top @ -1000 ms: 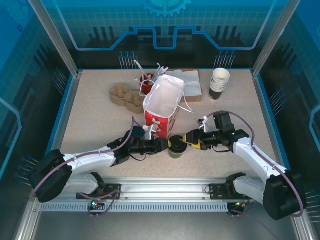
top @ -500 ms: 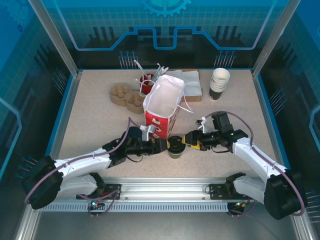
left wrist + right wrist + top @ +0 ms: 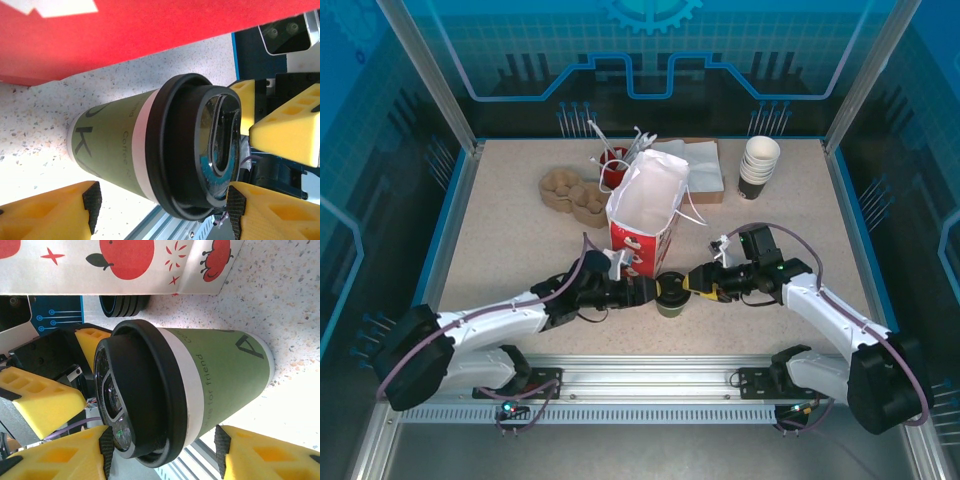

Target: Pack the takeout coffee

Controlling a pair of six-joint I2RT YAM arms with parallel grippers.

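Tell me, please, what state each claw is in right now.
Left claw: open, either side of the takeout coffee.
Right claw: around the same coffee; grip or gap cannot be told.

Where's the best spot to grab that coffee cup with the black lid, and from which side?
Take the cup by its green paper wall, just under the black lid, jaws level on opposite sides. It stands upright and widens upward, so that hold likely won't slip. Come from the left or right; the bag stands close behind it.
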